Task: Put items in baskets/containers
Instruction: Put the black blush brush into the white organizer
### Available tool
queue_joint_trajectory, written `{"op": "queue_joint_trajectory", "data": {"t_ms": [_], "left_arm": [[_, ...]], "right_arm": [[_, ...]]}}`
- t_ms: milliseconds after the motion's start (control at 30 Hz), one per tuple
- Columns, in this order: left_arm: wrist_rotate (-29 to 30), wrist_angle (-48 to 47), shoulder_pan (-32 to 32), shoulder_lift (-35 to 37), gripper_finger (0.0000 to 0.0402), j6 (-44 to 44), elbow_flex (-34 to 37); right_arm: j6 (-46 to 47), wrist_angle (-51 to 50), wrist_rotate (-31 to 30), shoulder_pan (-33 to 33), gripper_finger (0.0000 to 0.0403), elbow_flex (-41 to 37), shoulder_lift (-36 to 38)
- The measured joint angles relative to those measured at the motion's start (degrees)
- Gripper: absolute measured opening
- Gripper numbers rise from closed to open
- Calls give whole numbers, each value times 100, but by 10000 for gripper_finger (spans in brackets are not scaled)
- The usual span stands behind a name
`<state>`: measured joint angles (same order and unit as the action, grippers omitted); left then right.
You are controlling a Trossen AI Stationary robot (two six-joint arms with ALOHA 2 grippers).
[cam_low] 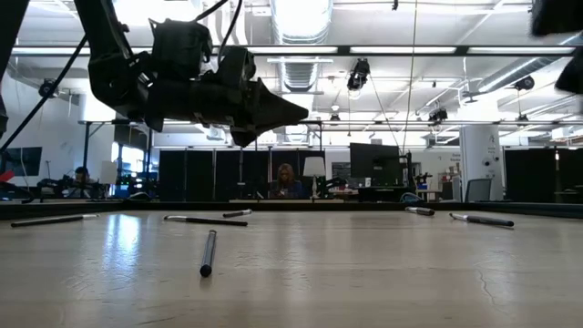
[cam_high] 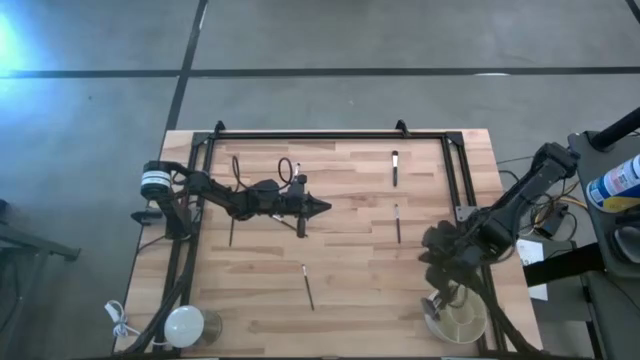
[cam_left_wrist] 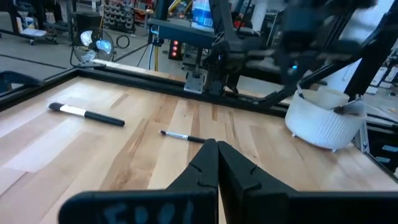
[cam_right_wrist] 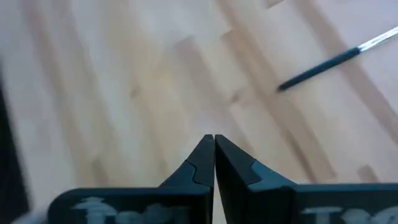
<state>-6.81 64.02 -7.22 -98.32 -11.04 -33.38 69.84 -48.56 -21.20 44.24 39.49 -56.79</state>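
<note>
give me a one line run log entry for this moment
left gripper: shut, empty, mid-table | right gripper: shut, empty, above bare wood | tub: near-right corner | brushes: several loose on table

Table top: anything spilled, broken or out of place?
Nothing spilled or damaged. Several brushes lie scattered on the table, such as one near the far edge and one near the front, outside the tub.

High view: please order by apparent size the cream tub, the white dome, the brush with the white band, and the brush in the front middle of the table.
1. Cream tub
2. White dome
3. Brush with the white band and front-middle brush: they look about equally long, so I cannot rank them.
</note>
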Motion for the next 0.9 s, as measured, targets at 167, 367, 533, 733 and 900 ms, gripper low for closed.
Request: {"op": "queue_joint_trajectory", "data": {"t_ms": [167,367,533,733,900], "left_arm": [[0,101,-12,0,0,3,51],[2,432,-70,0,0,-86,236],[0,495,-83,0,0,-89,266],[2,468,-96,0,0,-91,270],[0,441,-96,0,0,-89,274]], "right_arm": [[-486,1433,-391,-1008,8,-923,420],[-1013,2198,-550,-2799,14,-1459,512],[-1702,2669,-524,-4629,43,-1506,397],[-2701,3571,382,-6905,85,-1430,-182],[-3088,3854,821,-8068,112,-1123,-1152]]}}
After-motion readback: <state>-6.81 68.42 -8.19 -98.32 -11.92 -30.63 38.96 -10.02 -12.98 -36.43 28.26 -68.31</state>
